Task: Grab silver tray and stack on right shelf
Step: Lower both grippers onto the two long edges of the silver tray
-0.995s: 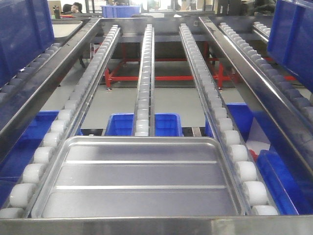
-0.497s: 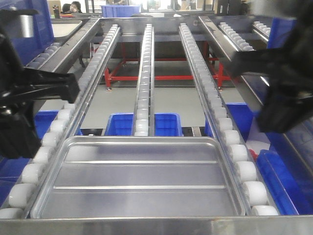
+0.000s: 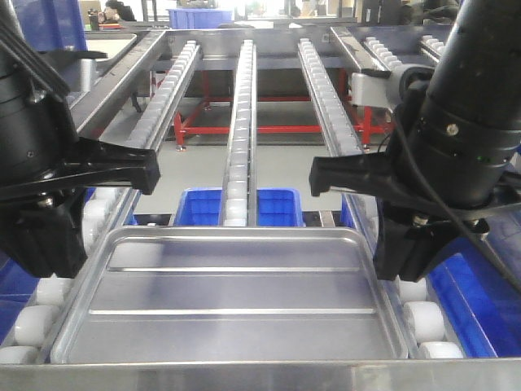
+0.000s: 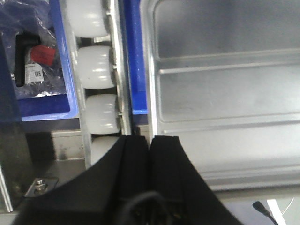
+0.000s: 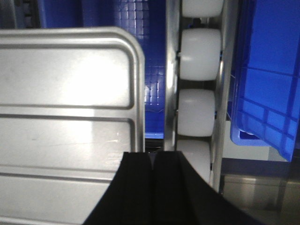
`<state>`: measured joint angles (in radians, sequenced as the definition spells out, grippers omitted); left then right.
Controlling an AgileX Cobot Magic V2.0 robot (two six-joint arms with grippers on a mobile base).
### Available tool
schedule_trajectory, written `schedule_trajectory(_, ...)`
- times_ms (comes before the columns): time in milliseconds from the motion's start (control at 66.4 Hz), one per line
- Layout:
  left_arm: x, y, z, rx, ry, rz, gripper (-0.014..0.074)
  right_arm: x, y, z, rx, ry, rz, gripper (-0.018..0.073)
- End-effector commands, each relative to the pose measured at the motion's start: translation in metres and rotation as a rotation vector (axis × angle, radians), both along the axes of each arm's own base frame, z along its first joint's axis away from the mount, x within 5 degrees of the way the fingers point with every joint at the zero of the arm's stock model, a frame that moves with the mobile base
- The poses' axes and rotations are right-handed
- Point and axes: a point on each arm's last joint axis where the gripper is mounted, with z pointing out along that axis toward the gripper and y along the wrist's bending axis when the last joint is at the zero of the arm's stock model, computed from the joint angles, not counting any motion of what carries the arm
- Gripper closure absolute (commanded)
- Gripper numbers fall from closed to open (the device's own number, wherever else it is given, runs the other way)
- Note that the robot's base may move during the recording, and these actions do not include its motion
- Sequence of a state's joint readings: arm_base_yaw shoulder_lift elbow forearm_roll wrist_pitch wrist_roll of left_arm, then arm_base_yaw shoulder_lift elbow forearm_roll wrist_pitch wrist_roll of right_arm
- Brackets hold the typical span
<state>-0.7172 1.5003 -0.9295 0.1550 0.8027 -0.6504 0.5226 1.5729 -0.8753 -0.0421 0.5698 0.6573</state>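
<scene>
Starting nearest the front camera, the broad steel front bar [image 3: 260,376] of the roller rack [image 3: 338,98] runs across the bottom edge, and the silver tray [image 3: 236,293] lies flat just behind it, its near rim against the bar and its two lengthwise ridges running side to side. The tray sits between the outer lanes of white rollers [image 3: 37,324], close beside them on both sides. The left gripper [image 4: 150,140] is down at the tray's left rim, with its two black fingers [image 4: 133,154] drawn together so that only a hairline seam shows. The rim runs straight into that seam, but I cannot tell whether the metal is actually nipped. The right gripper [image 5: 151,157] is at the tray's right rim, near its far rounded corner, and its fingers are likewise pressed together. The rim meets them just left of the seam, and again the grip itself is hidden. In the left wrist view, a clear bag with a red tag [image 4: 40,61] lies in a blue bin beyond the roller lane. In the right wrist view, another blue bin [image 5: 267,84] sits outside the rollers there. Past the tray's far rim a blue crate [image 3: 277,204] stands below the rack, under the near end of the centre roller lane [image 3: 240,122]. Farther back the lanes climb away over a red frame [image 3: 244,129] on the grey floor. At the very back there is a blue box [image 3: 199,16] and a person [image 3: 114,11], small and indistinct.
</scene>
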Motion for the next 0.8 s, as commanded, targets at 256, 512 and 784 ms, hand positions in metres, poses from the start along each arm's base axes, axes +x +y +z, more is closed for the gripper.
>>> schedule_trajectory(256, 0.0104, 0.0021, 0.0193, -0.065, -0.075, 0.006, 0.0685, 0.0021, 0.0132, 0.0127, 0.015, -0.088, 0.063, 0.0482)
schedule_trajectory(512, 0.0089, 0.0010, 0.0190, -0.075, -0.061, 0.012, 0.0686, 0.0016, 0.0128, 0.0124, 0.011, -0.082, 0.062, 0.0482)
schedule_trajectory(784, 0.0081, 0.0015, 0.0186, -0.070, -0.051, 0.015, 0.0687, 0.0016, 0.0128, 0.0124, 0.011, -0.082, 0.062, 0.0477)
